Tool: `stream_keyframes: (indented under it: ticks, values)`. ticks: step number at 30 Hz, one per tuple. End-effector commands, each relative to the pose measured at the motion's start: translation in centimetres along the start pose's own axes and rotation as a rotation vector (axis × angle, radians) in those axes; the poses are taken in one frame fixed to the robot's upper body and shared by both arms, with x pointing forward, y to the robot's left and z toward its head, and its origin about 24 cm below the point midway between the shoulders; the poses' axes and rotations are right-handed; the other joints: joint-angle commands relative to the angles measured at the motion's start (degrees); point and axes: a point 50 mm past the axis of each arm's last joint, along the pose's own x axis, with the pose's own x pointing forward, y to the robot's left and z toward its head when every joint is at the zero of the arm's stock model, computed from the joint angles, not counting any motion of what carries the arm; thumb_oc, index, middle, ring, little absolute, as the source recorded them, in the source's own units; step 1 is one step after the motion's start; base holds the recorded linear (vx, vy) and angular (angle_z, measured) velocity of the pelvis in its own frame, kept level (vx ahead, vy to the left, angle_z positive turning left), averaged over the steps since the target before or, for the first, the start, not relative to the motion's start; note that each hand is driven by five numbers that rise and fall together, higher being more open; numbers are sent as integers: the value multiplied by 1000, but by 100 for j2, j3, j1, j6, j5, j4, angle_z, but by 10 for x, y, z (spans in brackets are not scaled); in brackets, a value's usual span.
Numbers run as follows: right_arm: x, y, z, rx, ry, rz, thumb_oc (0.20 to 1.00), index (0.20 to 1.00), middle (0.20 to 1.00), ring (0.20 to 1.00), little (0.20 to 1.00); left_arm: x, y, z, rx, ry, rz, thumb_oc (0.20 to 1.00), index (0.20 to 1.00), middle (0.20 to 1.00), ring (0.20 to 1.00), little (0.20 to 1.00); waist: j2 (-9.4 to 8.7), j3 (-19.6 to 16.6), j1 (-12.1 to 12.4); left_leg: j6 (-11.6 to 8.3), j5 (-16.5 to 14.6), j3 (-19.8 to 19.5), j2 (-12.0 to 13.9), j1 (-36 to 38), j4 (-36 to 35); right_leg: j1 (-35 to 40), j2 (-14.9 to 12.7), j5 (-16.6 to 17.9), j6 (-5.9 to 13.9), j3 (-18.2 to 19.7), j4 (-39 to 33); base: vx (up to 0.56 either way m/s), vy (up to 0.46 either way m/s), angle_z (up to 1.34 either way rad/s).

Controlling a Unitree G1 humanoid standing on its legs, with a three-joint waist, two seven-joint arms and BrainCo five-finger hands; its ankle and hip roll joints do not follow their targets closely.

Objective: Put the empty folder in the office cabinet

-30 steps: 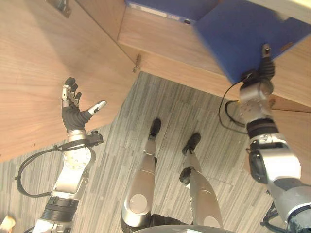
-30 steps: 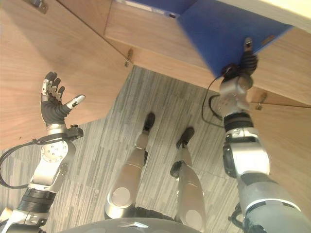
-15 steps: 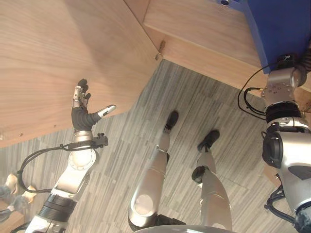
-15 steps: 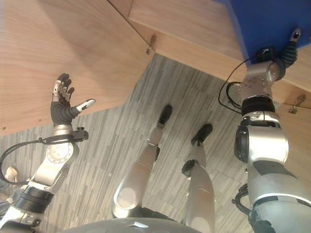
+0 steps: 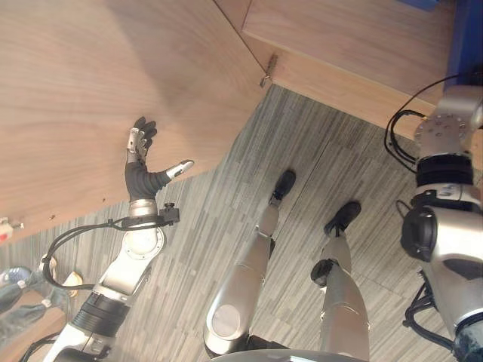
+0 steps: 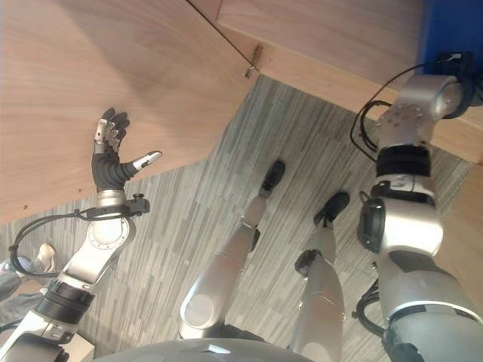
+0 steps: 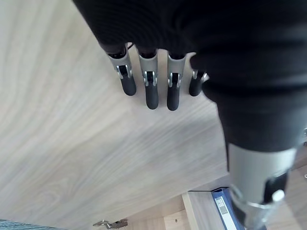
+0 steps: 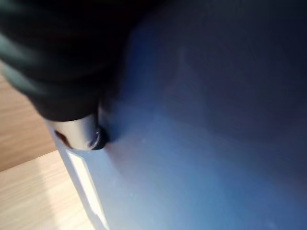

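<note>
Grey striped floor (image 5: 226, 196) runs diagonally through the left eye view, under a wooden cabinet door (image 5: 83, 83) filling the upper left; the left hand (image 5: 140, 162) hovers before that door, fingers straight and relaxed, thumb out; a blue folder (image 5: 466, 38) sits at the upper right edge. Left wrist view: straight fingers (image 7: 148, 86) over the wood grain. Right wrist view: the right hand (image 8: 53, 72) lies against the folder; its grip cannot be told.

Wood cabinet (image 5: 339, 38) holds blue folder (image 8: 216, 143); open cabinet door (image 5: 90, 83) over grey striped carpet (image 5: 211, 219).
</note>
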Motion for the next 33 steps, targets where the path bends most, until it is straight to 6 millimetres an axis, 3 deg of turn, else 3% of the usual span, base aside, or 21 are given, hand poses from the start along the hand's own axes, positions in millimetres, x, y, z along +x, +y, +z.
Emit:
stream_keyframes:
  ticks: [1,5,9,13,17,20,22,28,29,33]
  values:
    - [-18,-27,-7,-210,-107,86,200,200,200,200,200,-4,-4,3,13,-38,28,1000,1000,1000,1000,1000,-162,-520,-106,197,-859,49,-224,222,-75,334,-172,-661,494,313,-19,-12,46,0]
    - [-21,-21,-18,-187,-65,67,200,200,200,200,200,-1,-3,7,26,-57,42,1000,1000,1000,1000,1000,-170,-486,-138,192,-867,117,-227,235,-75,310,-182,-635,496,375,-20,-6,21,-2]
    - [-14,-6,-13,-152,-79,60,200,200,200,200,200,-1,-4,7,25,-55,26,1000,1000,1000,1000,1000,-172,-510,-114,196,-871,132,-230,215,-75,272,-184,-629,497,404,-22,19,-8,-4]
    - [9,12,13,-126,-157,49,200,200,200,200,200,-1,-6,7,23,-53,-8,1000,1000,1000,1000,1000,-167,-605,-82,207,-891,83,-256,199,-75,274,-194,-653,514,390,-23,28,-14,0]
    - [15,12,23,-108,-188,28,200,200,200,200,200,-3,-6,4,23,-40,-16,1000,1000,1000,1000,1000,-164,-643,-91,211,-904,67,-272,190,-75,272,-197,-664,516,386,-22,16,-6,3]
    - [28,4,42,16,-235,-149,200,200,200,200,200,-4,-6,0,44,-10,-26,1000,1000,1000,1000,1000,-178,-733,-126,230,-927,43,-295,165,-75,243,-183,-683,528,407,-23,22,-4,1]
    - [30,6,45,18,-242,-160,200,200,200,200,200,-3,-7,-1,49,-9,-31,1000,1000,1000,1000,1000,-182,-734,-115,231,-925,45,-297,151,-75,225,-181,-683,531,419,-23,0,0,0]
    - [56,21,67,-162,-274,-108,200,200,200,200,200,-9,-11,-13,46,52,-98,1000,1000,1000,1000,1000,-167,-757,-85,227,-930,110,-300,89,-75,80,-198,-644,542,498,-23,-1,8,-1]
    - [59,30,68,-225,-262,-48,200,200,200,200,200,-12,-18,-23,56,103,-169,1000,1000,1000,1000,1000,-177,-761,-129,219,-924,155,-274,59,-75,15,-196,-622,543,541,-23,-6,45,-1]
    - [57,40,56,-263,-213,14,200,200,200,200,200,-5,-35,-33,89,128,-253,1000,1000,1000,1000,1000,-211,-773,-201,208,-926,247,-218,21,-75,-78,-161,-592,534,649,-21,1,36,-8]
